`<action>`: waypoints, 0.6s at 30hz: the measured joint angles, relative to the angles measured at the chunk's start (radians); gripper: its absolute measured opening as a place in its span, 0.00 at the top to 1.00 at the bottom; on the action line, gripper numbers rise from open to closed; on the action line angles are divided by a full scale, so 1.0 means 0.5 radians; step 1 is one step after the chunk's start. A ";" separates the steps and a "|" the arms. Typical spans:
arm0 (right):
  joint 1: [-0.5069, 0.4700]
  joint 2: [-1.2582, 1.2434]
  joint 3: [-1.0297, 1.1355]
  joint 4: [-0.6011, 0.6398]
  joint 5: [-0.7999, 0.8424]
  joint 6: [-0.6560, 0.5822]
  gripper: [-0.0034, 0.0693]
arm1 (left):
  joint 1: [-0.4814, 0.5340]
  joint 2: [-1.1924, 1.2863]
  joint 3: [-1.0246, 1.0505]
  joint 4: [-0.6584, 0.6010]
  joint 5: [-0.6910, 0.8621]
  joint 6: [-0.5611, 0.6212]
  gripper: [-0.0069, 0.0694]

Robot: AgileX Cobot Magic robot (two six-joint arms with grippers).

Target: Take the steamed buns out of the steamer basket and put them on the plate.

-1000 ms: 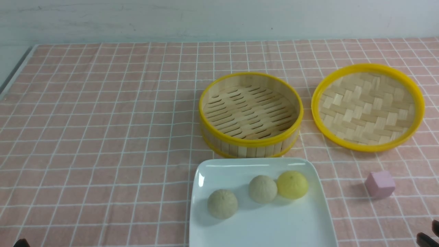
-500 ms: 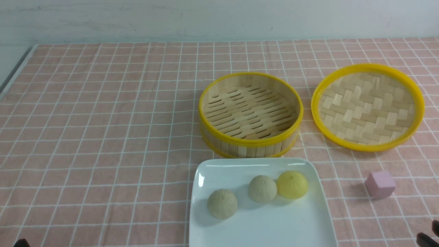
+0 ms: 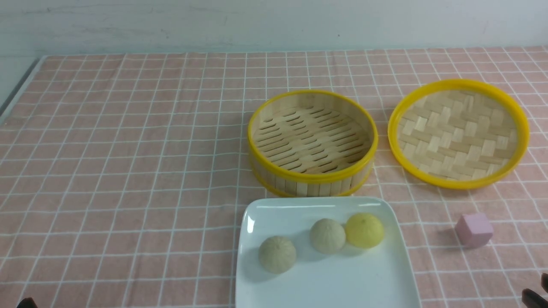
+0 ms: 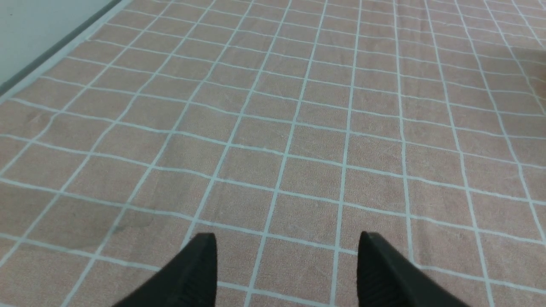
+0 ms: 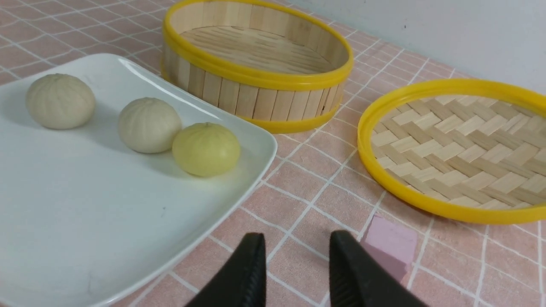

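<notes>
I see a counter under a pink cloth (image 3: 128, 162) with a white grid, a pale wall (image 3: 274, 21) behind. All three buns (image 3: 327, 235) sit on the plate (image 3: 334, 286); the steamer basket (image 3: 312, 143) just beyond it has nothing in it. The left gripper (image 4: 283, 256) has jaws wide apart, holding nothing; the right gripper (image 5: 296, 256) has jaws partly apart, holding nothing.

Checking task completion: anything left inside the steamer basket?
No. The steamer basket shows only its bare slatted floor; all three steamed buns sit on the plate. Nothing covers the floor.
</notes>
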 joint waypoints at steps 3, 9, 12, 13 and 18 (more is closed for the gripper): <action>-0.178 0.000 0.000 0.023 0.000 0.014 0.62 | 0.000 0.000 0.000 0.000 0.000 0.000 0.32; -0.583 0.000 0.000 0.172 0.004 0.313 0.62 | 0.000 0.000 0.000 0.000 0.000 0.000 0.32; -0.709 0.000 0.000 0.177 0.029 0.418 0.62 | 0.000 0.000 0.000 0.000 0.000 0.000 0.32; -0.775 -0.005 0.000 0.169 0.071 0.431 0.62 | 0.000 0.000 0.000 0.000 0.000 0.000 0.32; -0.855 -0.081 0.000 0.112 0.279 0.418 0.62 | 0.000 0.000 0.000 0.000 0.000 0.000 0.32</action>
